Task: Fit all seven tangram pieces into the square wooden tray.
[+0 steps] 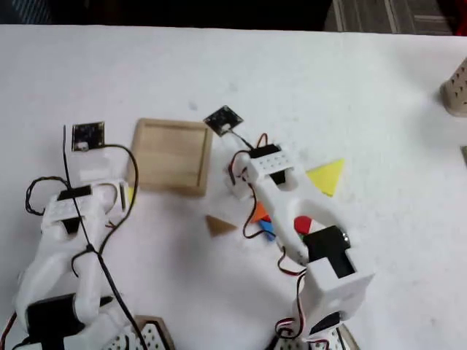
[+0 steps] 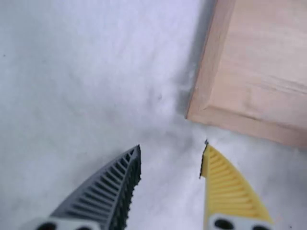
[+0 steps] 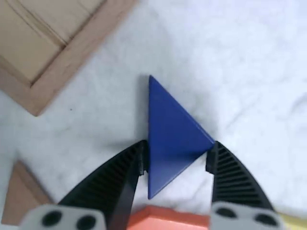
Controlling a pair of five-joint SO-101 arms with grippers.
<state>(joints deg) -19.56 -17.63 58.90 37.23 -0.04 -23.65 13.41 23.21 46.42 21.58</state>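
at the middle of the white desk [image 1: 365, 87] the square wooden tray [image 1: 171, 155] is set flat, a raised rim framing its recessed floor, and pale bare grain is shown across that floor. a wide stretch of desk is seen beyond the tray's far edge, and a narrower strip is left between its near edge and the two arms. the left hand [image 2: 171, 148] is held just off the tray's near corner [image 2: 249, 72], its fingers spread, one ribbed and dark, the other ribbed and yellow, with only desk surface between them. the right hand [image 3: 176, 148] is pinched on the blue triangle [image 3: 170, 139], and both dark ribbed tips are seen against its edges; the piece is flat and smooth, and its sharp point is turned away from the wrist, near the tray's corner [image 3: 57, 43] but apart from it. an orange piece [image 3: 168, 218] is found just on the wrist's side of the blue triangle, close under the hand. a brown triangle [image 1: 219, 225] of plain wood is laid on the desk in front of the tray, between the arms. a yellow triangle [image 1: 327, 176] is laid beside the right arm, on its side away from the tray, and a red piece [image 1: 302, 223] is partly covered by that arm. the desk surface is shown as matt and faintly mottled in the wrist views.
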